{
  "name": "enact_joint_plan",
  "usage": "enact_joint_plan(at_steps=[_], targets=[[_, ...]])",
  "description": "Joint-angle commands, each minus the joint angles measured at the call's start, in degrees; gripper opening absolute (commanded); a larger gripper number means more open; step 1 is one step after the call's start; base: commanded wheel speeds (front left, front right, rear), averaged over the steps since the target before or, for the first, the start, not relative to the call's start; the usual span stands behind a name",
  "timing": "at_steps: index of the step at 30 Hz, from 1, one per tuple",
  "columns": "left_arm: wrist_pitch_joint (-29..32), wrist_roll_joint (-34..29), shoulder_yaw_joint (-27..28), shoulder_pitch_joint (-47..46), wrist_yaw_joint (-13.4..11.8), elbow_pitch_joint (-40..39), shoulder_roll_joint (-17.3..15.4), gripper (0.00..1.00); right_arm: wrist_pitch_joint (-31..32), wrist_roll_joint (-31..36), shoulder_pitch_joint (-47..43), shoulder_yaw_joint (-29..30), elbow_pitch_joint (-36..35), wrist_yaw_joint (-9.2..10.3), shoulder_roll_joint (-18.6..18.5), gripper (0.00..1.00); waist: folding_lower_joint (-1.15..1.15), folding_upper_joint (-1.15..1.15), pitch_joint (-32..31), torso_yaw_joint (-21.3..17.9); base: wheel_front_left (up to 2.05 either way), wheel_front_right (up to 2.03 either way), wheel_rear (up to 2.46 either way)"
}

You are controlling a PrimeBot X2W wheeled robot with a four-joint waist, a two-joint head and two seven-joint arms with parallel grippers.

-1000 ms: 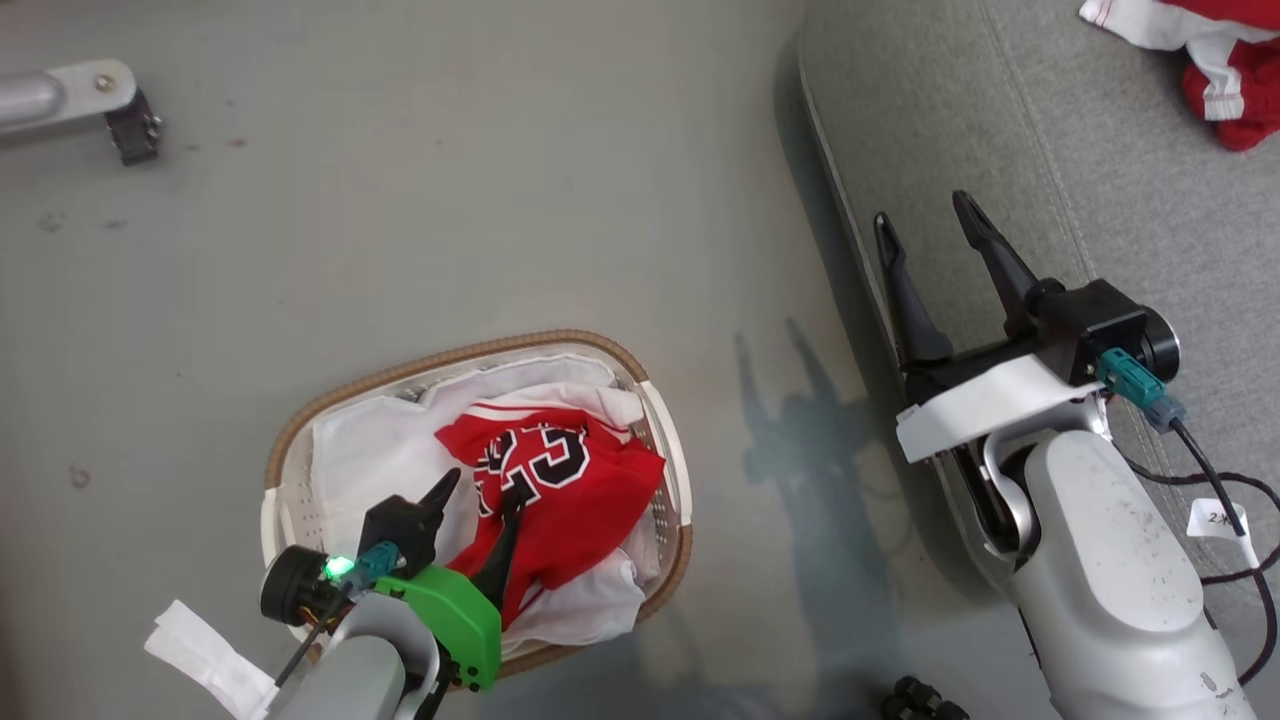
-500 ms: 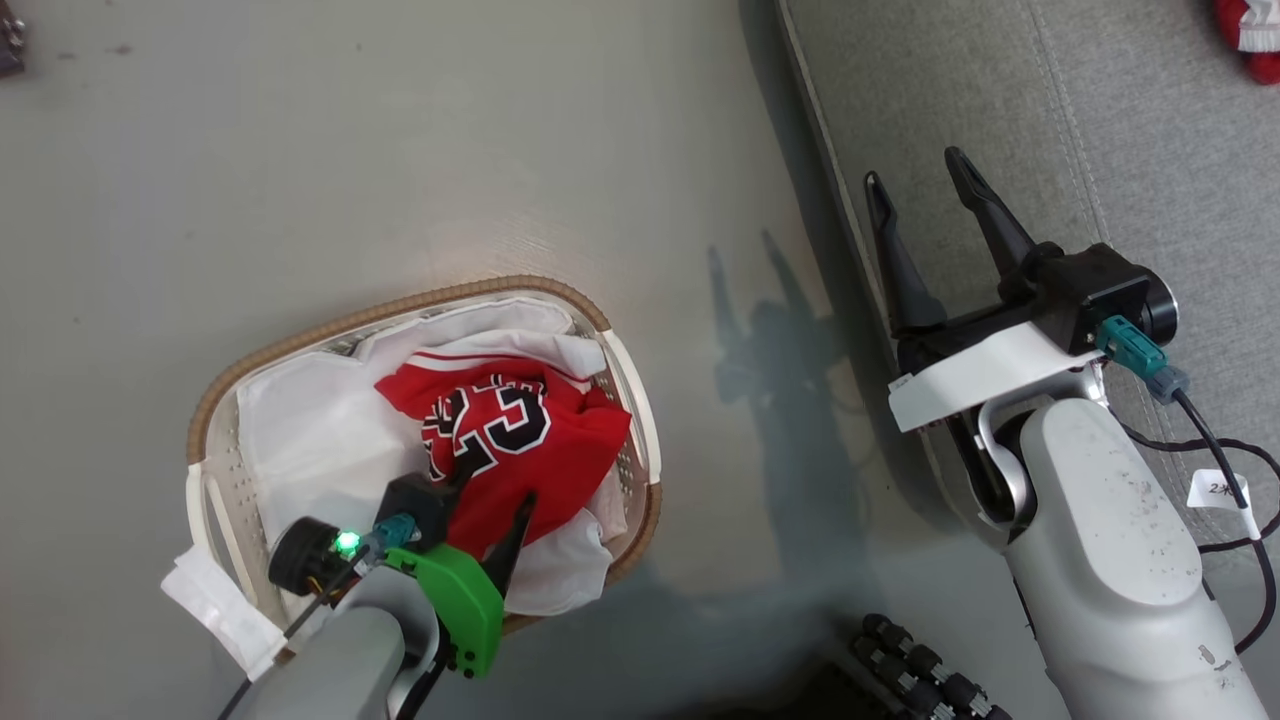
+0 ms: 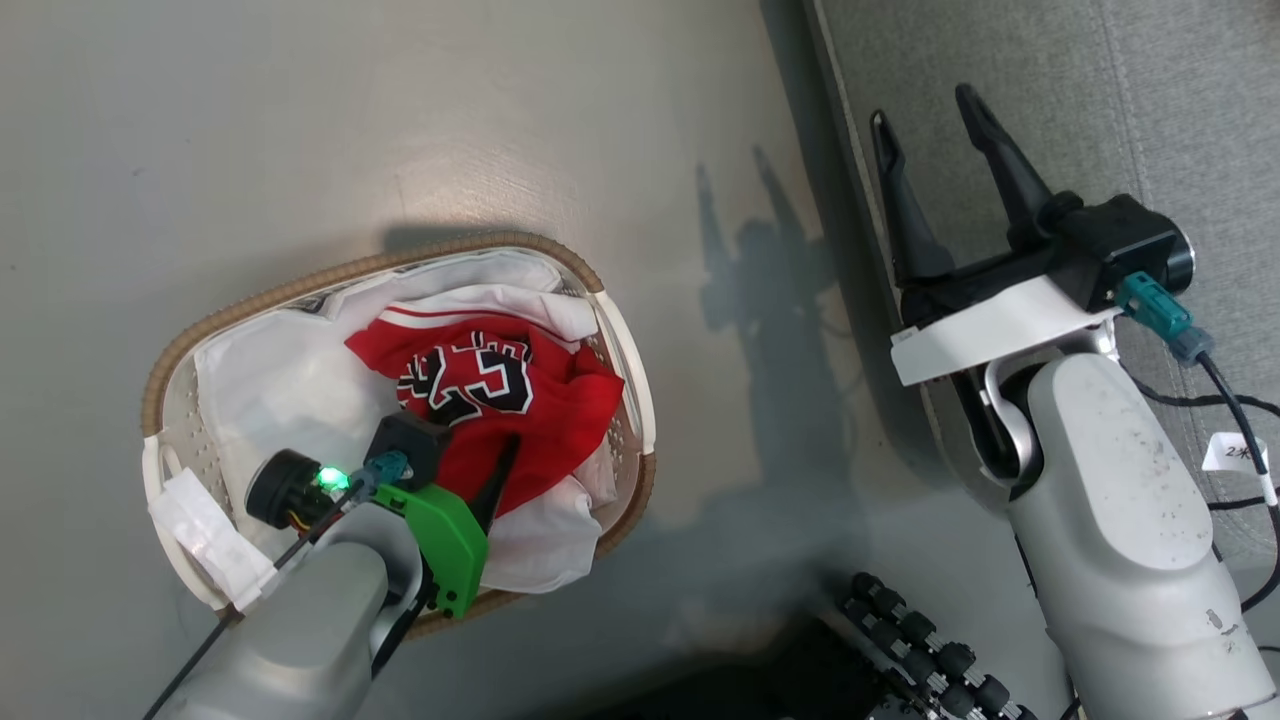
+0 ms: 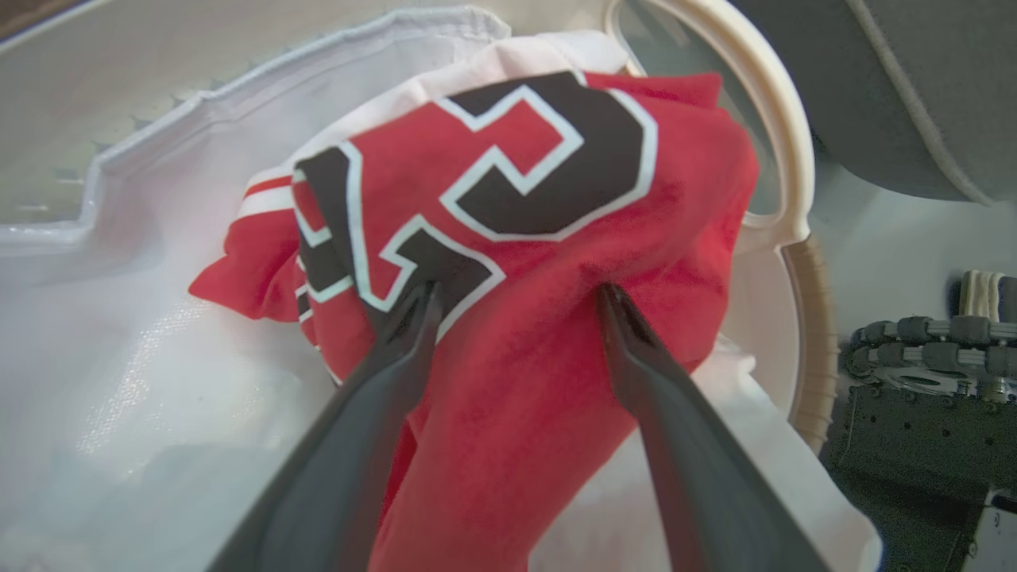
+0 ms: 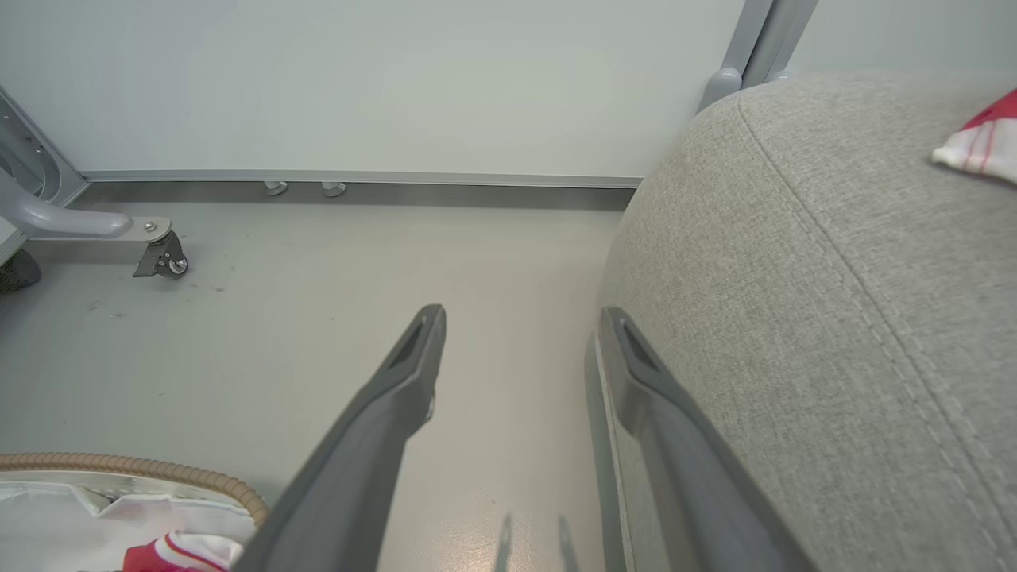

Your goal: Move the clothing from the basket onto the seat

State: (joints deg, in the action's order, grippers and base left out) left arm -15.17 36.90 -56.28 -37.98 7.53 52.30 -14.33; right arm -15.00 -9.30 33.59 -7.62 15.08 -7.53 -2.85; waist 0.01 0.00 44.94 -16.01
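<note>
Smooth pale grey floor [image 3: 300,120], a bit scuffed, with a soft glare patch. Plain light wall [image 5: 357,79] with a metal skirting strip [image 5: 397,178], and what looks like a castered frame leg [image 5: 119,230] by it.

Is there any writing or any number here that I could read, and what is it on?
"23": black digits edged in white, on the red jersey in the basket, upside down in the head view.
"2", then a mark too small to read: on a white tag hanging from a black cable.
</note>
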Motion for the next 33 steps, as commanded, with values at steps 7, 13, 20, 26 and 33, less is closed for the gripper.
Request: enact_joint_plan(at_steps=[7, 13, 20, 26, 33], targets=[[0.0, 1.6, -0.9, -4.1, -0.1, 1.9, -0.2, 1.00, -0.3, -1.2, 2.3, -0.2, -1.8, 0.08, -0.2, 1.00, -0.01, 0.00, 4.0, 0.3, 0.00, 0.00, 0.00], [0.0, 2.9, -2.2, -6.2, -0.1, 3.0, -0.5, 1.00, -0.3, -0.3, 3.1, -0.7, -2.8, 0.08, -0.2, 1.00, -0.01, 0.00, 5.8, 0.4, 0.00, 0.00, 0.00], [0.0, 4.6, -3.8, -8.3, -0.1, 4.4, -0.5, 1.00, -0.3, 0.4, 3.4, -0.6, -3.6, 0.08, -0.2, 1.00, -0.01, 0.00, 7.6, 0.5, 0.00, 0.00, 0.00], [0.0, 6.0, -6.6, -9.1, -0.1, 5.7, 0.0, 1.00, -0.3, 0.3, 3.6, -0.9, -3.6, 0.08, -0.2, 1.00, -0.01, 0.00, 7.9, 0.4, 0.00, 0.00, 0.00], [0.0, 8.4, -9.7, -9.5, -0.1, 7.6, 0.3, 1.00, -0.3, 0.6, 3.7, -1.0, -3.4, 0.08, -0.1, 1.00, -0.01, 0.00, 7.7, 0.1, 0.00, 0.00, 0.00]])
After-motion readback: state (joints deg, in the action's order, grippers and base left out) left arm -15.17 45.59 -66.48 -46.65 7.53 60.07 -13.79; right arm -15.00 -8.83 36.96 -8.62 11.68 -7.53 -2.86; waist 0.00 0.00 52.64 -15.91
